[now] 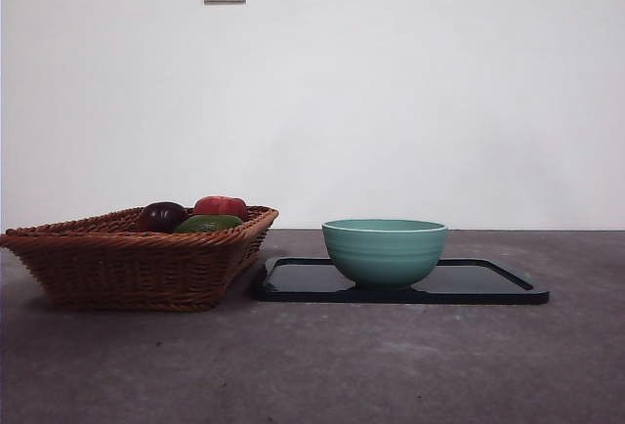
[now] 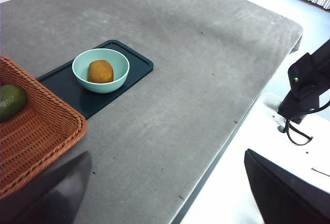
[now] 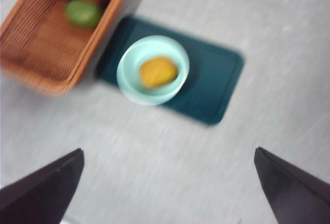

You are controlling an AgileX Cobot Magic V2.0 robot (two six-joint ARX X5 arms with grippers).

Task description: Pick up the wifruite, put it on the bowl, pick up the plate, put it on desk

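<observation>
Wifruite (image 2: 100, 71) already sits in the bowl (image 2: 82, 69) — bowl stands on the dark plate (image 2: 135, 62) beside the basket (image 2: 46, 126). Both grippers spread wide, empty, high above the desk (image 2: 196, 53). Next — take the plate by a bare edge, lift level so the bowl doesn't slide.

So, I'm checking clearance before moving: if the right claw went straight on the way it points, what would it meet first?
Probably the bowl with the fruit inside, standing on the dark tray. The picture is blurred, so depth is uncertain; bare desk lies before it.
</observation>
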